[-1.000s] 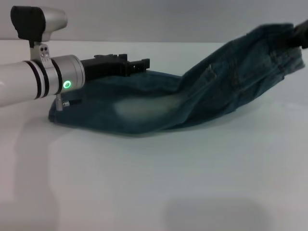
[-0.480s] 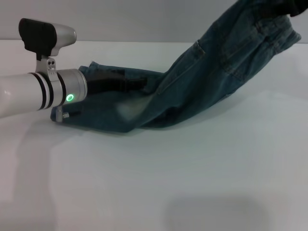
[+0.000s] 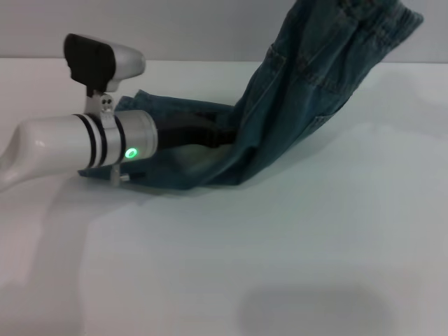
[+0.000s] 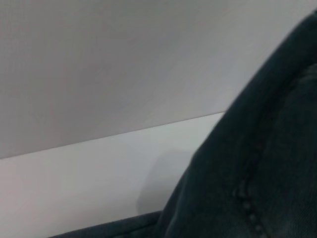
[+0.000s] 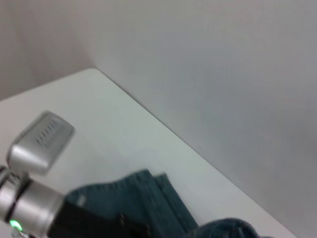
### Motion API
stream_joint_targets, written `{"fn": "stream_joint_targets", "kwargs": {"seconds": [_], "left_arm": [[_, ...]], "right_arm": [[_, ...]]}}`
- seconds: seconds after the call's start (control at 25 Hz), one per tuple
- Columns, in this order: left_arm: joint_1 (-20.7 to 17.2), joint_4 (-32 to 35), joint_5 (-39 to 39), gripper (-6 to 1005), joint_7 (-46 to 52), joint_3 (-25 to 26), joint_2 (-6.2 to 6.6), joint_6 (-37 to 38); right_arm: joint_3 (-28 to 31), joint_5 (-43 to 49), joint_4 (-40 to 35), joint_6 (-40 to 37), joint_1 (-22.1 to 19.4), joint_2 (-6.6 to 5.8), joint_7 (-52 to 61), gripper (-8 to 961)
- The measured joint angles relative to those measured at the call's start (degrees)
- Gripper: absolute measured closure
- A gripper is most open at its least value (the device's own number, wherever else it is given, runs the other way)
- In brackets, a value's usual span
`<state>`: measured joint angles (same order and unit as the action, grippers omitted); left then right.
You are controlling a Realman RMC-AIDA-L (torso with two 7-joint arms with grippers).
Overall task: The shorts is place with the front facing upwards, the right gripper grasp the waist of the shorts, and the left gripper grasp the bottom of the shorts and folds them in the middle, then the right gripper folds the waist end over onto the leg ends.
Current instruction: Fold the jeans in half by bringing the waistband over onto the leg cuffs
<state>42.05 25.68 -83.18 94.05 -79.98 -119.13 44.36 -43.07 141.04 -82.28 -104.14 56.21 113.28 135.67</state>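
The blue-green denim shorts (image 3: 294, 91) lie with their leg ends (image 3: 136, 103) flat on the white table (image 3: 280, 245). The puckered waist (image 3: 378, 19) is lifted high at the upper right, reaching the picture's top edge, and the cloth arches leftward over the legs. The right gripper is out of view above. My left gripper (image 3: 208, 134) lies low on the legs, its tip under the raised denim. The right wrist view shows the leg ends (image 5: 151, 183) and the left gripper (image 5: 121, 223) from above. Dark denim (image 4: 257, 188) fills the right side of the left wrist view close up.
The left arm's white wrist with black rings and green light (image 3: 130, 152) reaches in from the left above the table. A grey wall (image 3: 196, 28) stands behind the table's far edge.
The waist end has risen and swung left over the legs, and the right gripper has left the picture at the top. The left arm has slid to the right along the legs.
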Motion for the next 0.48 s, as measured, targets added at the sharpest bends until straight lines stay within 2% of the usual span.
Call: {"fn": "stream_joint_targets", "kwargs": {"seconds": [0.28,0.48], "left_arm": [[-0.2,0.76,8.75,196,-1.15,-9.49,0.01,-0.15],[-1.45,3.67,14.76,196,-1.2,-17.07,0.03,-0.31]], "right_arm": [[-0.72,-1.6,2.32,1.13,1.55,0.34,0.01,909],[-0.89,-1.6,4.73,2.29,2.54,0.43,-0.42,902]]}}
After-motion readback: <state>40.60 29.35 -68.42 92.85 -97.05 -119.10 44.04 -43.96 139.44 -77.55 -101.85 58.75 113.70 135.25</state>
